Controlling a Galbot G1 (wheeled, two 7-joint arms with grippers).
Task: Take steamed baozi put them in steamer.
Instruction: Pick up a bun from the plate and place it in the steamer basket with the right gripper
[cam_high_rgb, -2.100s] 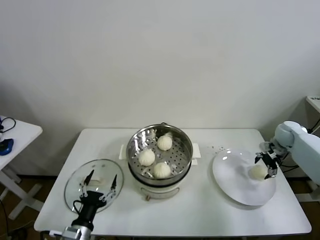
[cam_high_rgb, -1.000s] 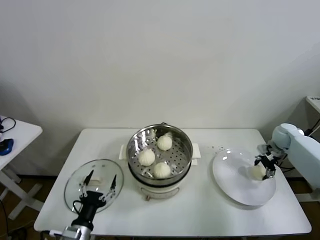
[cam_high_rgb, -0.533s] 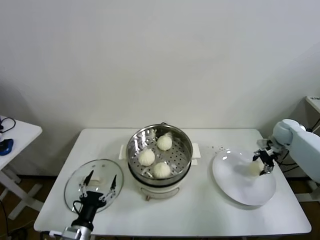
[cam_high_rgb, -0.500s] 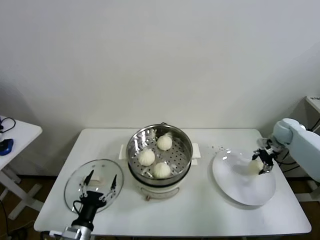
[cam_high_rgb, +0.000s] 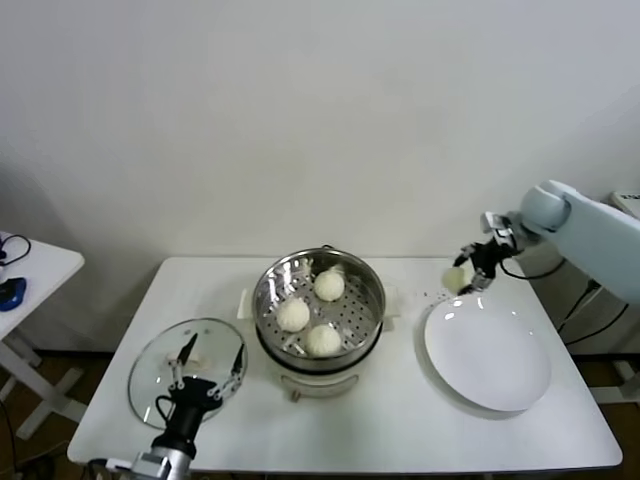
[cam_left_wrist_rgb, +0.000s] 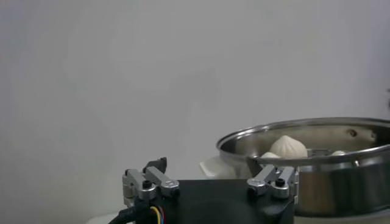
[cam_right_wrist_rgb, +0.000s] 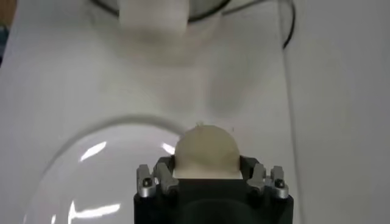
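Head view: the last baozi (cam_high_rgb: 456, 277) was seen clamped in the right gripper (cam_high_rgb: 468, 276), lifted clear of the white plate (cam_high_rgb: 488, 358) and held in the air between the plate and the steamer (cam_high_rgb: 319, 299). Three other buns (cam_high_rgb: 322, 340) were already sitting on the perforated floor of the basket. The left gripper (cam_high_rgb: 205, 375) was parked low at the front, over the glass lid (cam_high_rgb: 150, 365) on the table (cam_high_rgb: 400, 430), jaws spread wide and nothing in them.

Left wrist view: the left fingers (cam_left_wrist_rgb: 145, 184) were shown wide apart and empty, with the steel rim of the steamer (cam_left_wrist_rgb: 304, 137) off beyond them and one bun (cam_left_wrist_rgb: 287, 147) peeking over it.

Right wrist view: the bun (cam_right_wrist_rgb: 205, 151) was caught right between the fingertips (cam_right_wrist_rgb: 148, 180), bulging out past them, with the plate (cam_right_wrist_rgb: 91, 164) below.

Judging by the look, the bun would probably be light, soft and easily dented, maybe a bit tacky, so it'd best be pinched gently across the sides around the middle, not squeezed hard on the pleated top.
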